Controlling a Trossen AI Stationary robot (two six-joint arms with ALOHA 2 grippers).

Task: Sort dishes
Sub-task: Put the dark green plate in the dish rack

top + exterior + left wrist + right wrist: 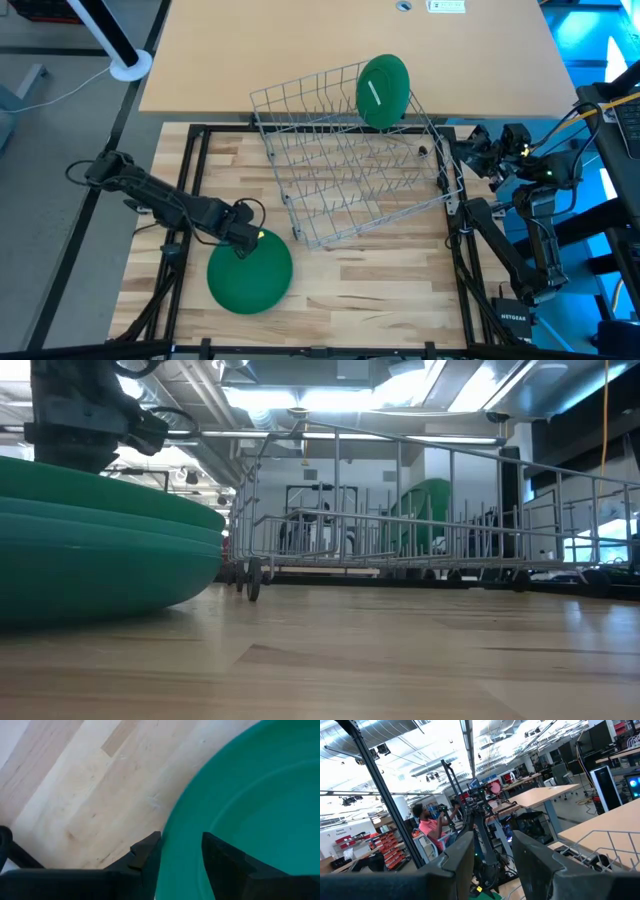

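1. Green stack of plates (250, 278) is sitting near-left on the wood table (370, 280).
2. Your left gripper (181, 851) is straddling the top plate's rim, fingers apart, one on each side.
3. One more plate (383, 91) is standing upright at the wire rack's (350, 165) far end.
4. Your right gripper (492, 852) is waiting far right, fingers apart, holding nothing.
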